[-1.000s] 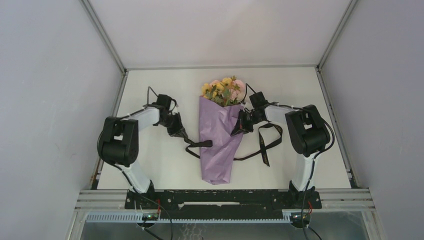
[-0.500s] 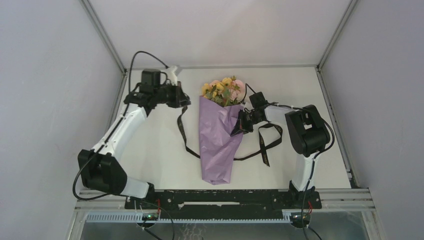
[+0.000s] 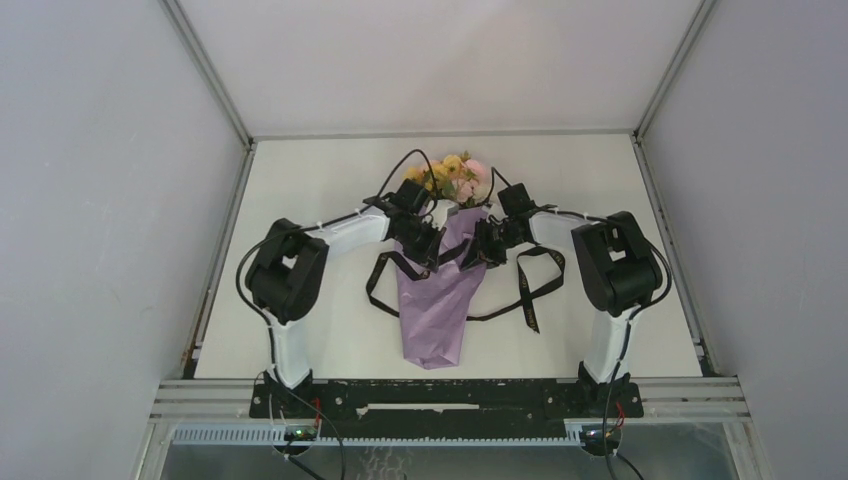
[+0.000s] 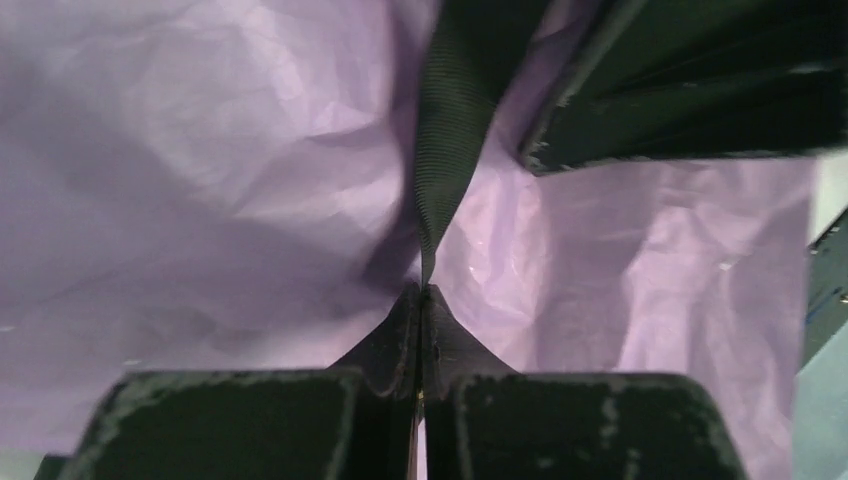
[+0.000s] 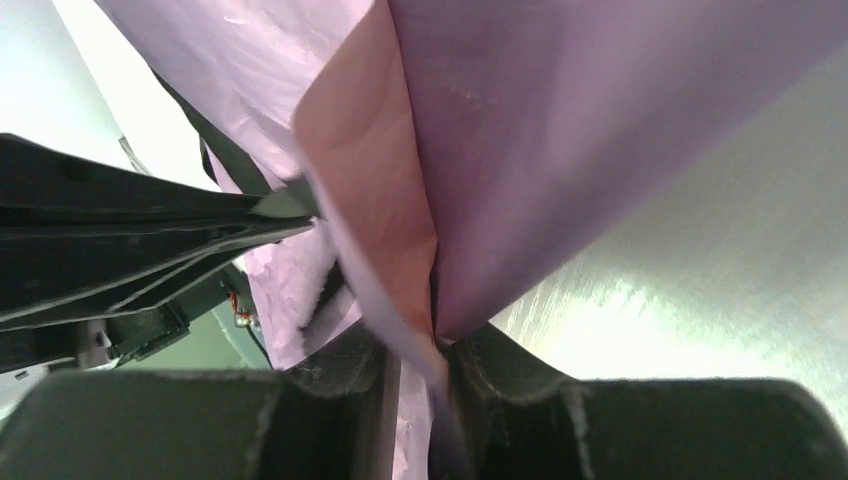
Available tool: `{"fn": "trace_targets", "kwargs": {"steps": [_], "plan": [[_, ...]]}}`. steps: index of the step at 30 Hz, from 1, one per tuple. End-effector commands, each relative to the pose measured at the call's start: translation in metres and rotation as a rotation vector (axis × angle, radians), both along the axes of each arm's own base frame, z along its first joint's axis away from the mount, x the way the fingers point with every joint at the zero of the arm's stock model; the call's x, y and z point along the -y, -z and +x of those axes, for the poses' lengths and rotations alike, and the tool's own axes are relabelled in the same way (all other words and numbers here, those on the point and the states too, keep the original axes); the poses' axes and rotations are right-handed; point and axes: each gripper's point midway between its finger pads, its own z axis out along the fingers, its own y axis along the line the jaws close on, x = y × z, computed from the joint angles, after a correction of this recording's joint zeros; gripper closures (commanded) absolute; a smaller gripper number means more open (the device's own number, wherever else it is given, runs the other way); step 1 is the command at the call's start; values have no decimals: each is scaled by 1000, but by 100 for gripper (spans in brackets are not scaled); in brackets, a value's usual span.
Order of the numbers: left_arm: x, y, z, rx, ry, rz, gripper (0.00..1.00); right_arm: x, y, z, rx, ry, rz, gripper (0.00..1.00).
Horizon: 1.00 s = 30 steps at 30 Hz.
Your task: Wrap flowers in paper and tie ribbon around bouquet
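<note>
The bouquet [image 3: 432, 300] lies mid-desk [image 3: 300, 190], with the flowers [image 3: 462, 176] toward the far edge and the tip of the paper [image 3: 428, 335] cone toward the near edge. The left gripper [image 4: 421, 300] is clamped on the ribbon [image 4: 450, 120] above the cone's upper part. Ribbon loops lie on the desk on both sides of the cone. The right gripper [image 5: 425, 365] has a paper fold between narrowly parted jaws. Whether it pinches the fold cannot be determined.

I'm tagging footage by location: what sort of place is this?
Probably a robot test cell in a lab: plain grey wall panels box in a white tabletop, and a white-and-black left robot arm and right robot arm are bolted to a black metal rail at its near edge.
</note>
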Motion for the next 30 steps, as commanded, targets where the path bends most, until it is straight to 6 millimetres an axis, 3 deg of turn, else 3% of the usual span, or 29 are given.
{"fn": "trace_targets", "kwargs": {"steps": [1, 5, 9, 13, 15, 21, 30], "plan": [[17, -11, 18, 116, 39, -4, 100, 4, -41, 17, 138, 50, -2, 70], [12, 10, 19, 97, 29, 38, 100, 34, -56, 26, 200, 134, -96, 67], [10, 22, 16, 77, 19, 51, 100, 69, -74, 20, 258, 227, -174, 62], [9, 22, 17, 87, 15, 53, 100, 121, -59, 3, 261, 332, -377, 56], [9, 19, 18, 93, 12, 49, 100, 137, -48, -5, 239, 361, -426, 54], [9, 16, 19, 100, 9, 54, 100, 148, -21, -18, 165, 327, -497, 53], [1, 25, 21, 73, 17, 127, 100, 155, -8, -32, 134, 302, -523, 52]]}}
